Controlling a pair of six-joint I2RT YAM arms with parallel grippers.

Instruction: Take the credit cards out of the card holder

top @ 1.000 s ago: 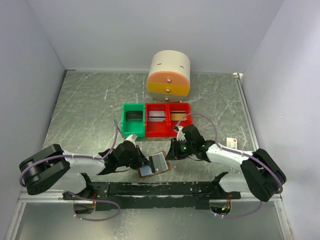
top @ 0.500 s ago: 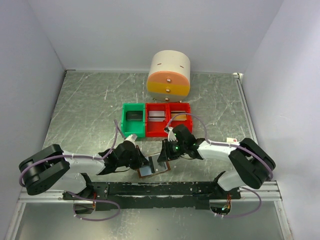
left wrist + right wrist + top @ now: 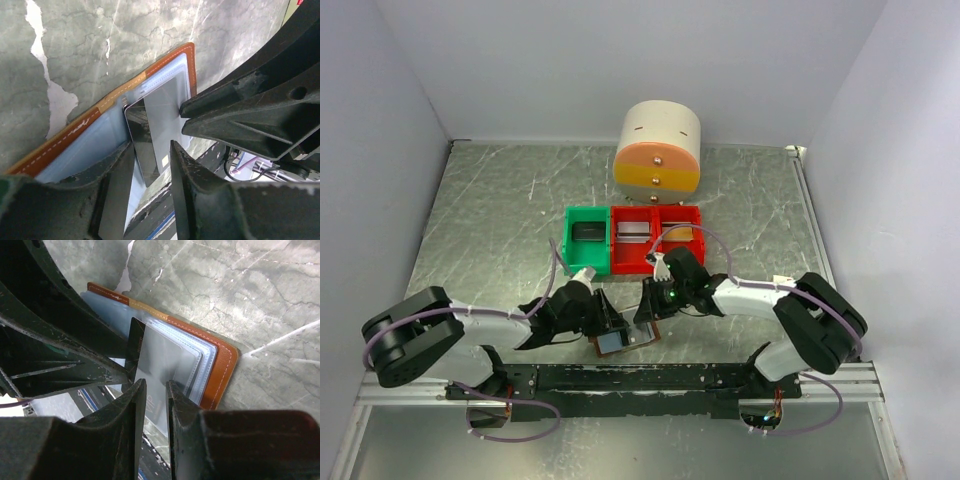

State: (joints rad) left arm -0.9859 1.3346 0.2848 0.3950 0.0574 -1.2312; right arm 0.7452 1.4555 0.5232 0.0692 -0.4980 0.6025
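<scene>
On marbled grey table (image 3: 490,220), stitched brown card holder (image 3: 220,365) lies open.

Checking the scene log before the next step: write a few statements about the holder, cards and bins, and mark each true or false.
1. The card holder lies open on the table. True.
2. A pale grey card sticks out of it. True.
3. The green bin sits right of the red bin. False: it sits left of it.
4. The right gripper is far from the holder. False: its fingertips straddle the card's edge.
</scene>
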